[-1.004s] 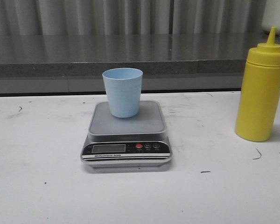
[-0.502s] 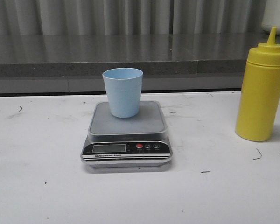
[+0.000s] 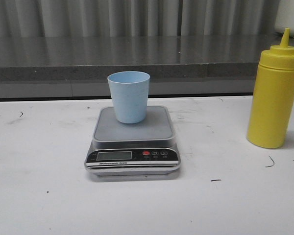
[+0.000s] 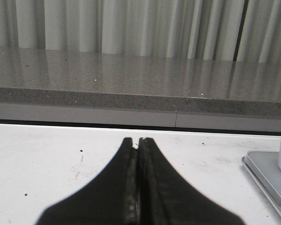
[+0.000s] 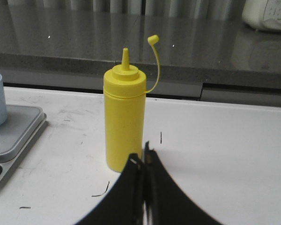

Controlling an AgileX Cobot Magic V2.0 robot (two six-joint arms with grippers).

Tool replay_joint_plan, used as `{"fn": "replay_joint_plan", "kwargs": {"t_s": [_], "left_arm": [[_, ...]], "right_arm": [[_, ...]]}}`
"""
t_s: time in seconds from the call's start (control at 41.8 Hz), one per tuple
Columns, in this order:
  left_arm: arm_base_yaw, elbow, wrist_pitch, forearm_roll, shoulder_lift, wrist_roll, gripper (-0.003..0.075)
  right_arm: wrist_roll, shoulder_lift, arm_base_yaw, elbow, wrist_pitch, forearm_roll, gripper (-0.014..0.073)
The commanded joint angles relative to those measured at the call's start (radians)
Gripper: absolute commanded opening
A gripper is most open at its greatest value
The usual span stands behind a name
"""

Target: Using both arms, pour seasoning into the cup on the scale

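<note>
From my station I see the seasoning bottle (image 3: 274, 95) standing upright at the right edge of the front view, on the white bench (image 3: 39, 196). It is opaque yellow, cylindrical, with a ribbed shoulder and a pointed nozzle. In the right wrist view the bottle (image 5: 124, 119) sits centre frame, its nozzle uncapped and the small cap hanging on a thin curved strap (image 5: 154, 61) to the upper right of the nozzle.

The cup (image 3: 129, 96) is pale blue, tapered and without a handle; it stands upright on the rear half of the scale's grey platform, centre of the front view. The scale (image 3: 133, 142) lies flat on the bench, black panel toward the camera, with an LCD, one red button and two dark ones. Bottle and scale are well apart.

Neither arm appears in the front view. In the left wrist view the left gripper (image 4: 137, 140) shows at bottom centre, its fingers pressed together with nothing between them, above bare bench; the scale edge and cup edge sit at the far right of that frame. In the right wrist view the right gripper (image 5: 144, 157) is likewise clenched on nothing, tips in front of the bottle's base; I cannot tell whether they touch it.
</note>
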Motion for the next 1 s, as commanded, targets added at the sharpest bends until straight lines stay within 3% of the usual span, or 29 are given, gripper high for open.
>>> {"fn": "replay_joint_plan", "kwargs": {"t_s": [0.0,0.191,0.98], "left_arm": [[-0.003,0.016,-0.074,-0.009,-0.023,0.004,-0.002],[-0.003,0.016,-0.074,-0.009,-0.023,0.004,-0.002],[-0.003,0.016,-0.073,-0.009,-0.023,0.004,-0.002]], "right_arm": [[-0.012,-0.028,-0.024,0.042,-0.164,0.0,-0.0068],[-0.008,-0.088,-0.061,0.156,-0.301,0.025,-0.0068],[-0.008,-0.087,-0.033,0.152,-0.256,0.078,-0.0068]]}}
